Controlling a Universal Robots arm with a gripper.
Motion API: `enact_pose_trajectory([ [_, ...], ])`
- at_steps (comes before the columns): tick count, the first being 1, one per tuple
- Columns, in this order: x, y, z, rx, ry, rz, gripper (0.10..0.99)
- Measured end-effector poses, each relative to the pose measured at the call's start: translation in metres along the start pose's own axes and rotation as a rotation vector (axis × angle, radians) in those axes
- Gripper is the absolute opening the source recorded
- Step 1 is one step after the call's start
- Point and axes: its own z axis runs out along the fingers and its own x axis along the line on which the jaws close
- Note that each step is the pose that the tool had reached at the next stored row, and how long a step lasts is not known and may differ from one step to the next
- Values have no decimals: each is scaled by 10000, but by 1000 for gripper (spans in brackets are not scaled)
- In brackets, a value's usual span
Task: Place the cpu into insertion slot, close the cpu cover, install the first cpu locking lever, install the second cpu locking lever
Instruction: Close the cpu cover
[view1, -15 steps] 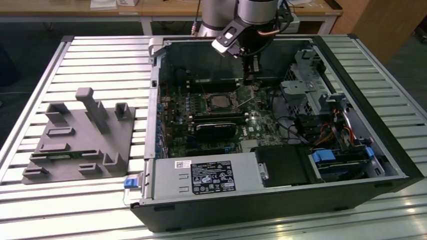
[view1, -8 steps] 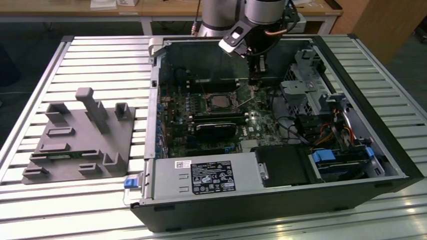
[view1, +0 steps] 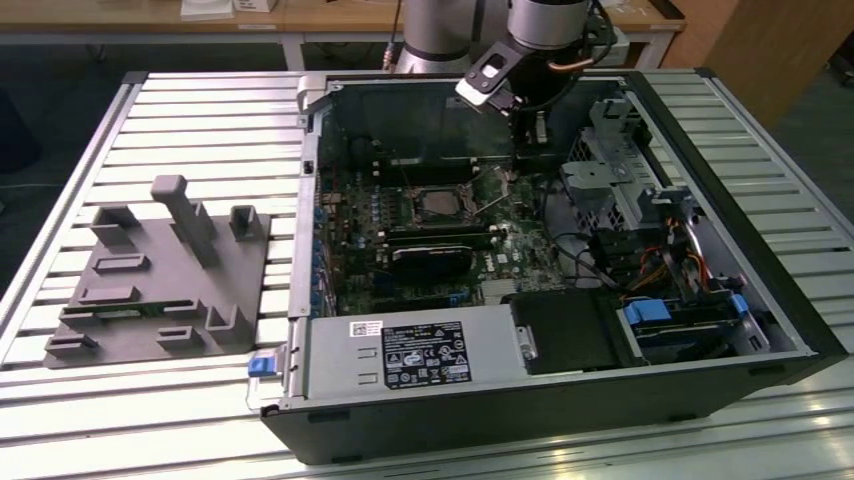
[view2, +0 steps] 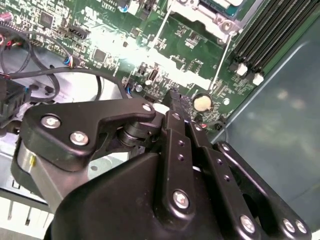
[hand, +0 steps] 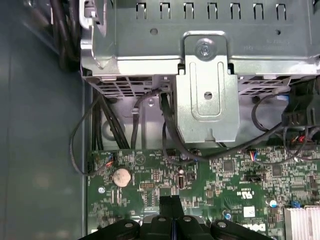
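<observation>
1 hand (hand: 170, 204), 1 computer case (view1: 534, 415), 1 fixture (view1: 147, 290)

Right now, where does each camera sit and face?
Exterior view: off the arm, above the open computer case, looking down at the insertion slot; arm and gripper show.
Second wrist view: on the arm, looking along the gripper at motherboard and memory slots.
First wrist view: on the arm, facing the drive cage past the gripper.
Both wrist views share the coin cell.

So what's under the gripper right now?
The green board with small parts, a round battery nearby. The patch directly beneath the gripper is visible.
</observation>
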Motion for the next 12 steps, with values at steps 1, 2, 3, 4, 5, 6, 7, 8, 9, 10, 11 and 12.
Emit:
enact_pose_trajectory([
  [1,1,2,11,0,-6,0,106],
  [2,1,2,40,-1,-14,0,106],
  [3,2,3,56,-1,-17,0,106],
  [4,2,4,71,-1,-19,-1,106],
  [5,3,7,87,0,-22,-2,106],
  [6,3,10,103,1,-23,-1,106],
  [7,3,14,118,3,-25,-1,106],
  [8,4,18,132,4,-25,-2,106],
  [9,5,23,145,7,-27,-1,106],
  [10,5,26,159,8,-27,-1,106],
  [11,6,30,172,10,-28,-1,106],
  [12,6,33,185,12,-29,-1,106],
])
